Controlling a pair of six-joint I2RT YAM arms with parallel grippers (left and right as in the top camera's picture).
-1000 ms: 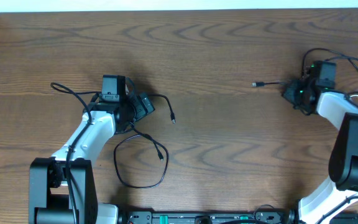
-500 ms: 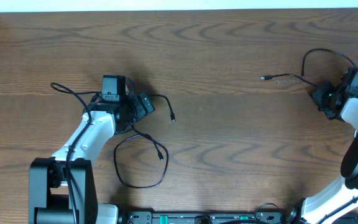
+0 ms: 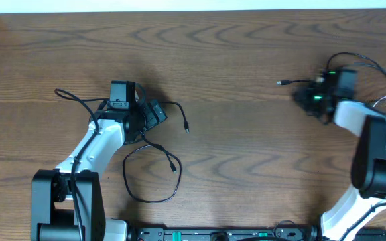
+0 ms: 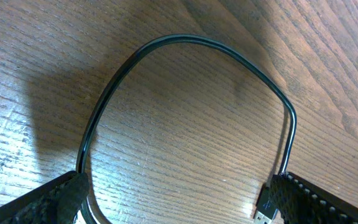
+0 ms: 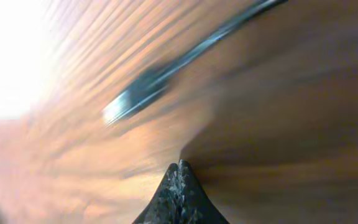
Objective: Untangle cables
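Black cable (image 4: 185, 40) looks light and floppy, best pinched near its plug (image 4: 263, 208); left gripper (image 4: 176, 186) gapes, right gripper (image 5: 179, 169) has jaws together

The right end effector (image 5: 179, 174), its fingertips pressed together at the bottom edge, is being seen over the blurred wooden table (image 5: 291, 143), where a smeared dark cable (image 5: 166, 71) with a pale plug tip is lying.
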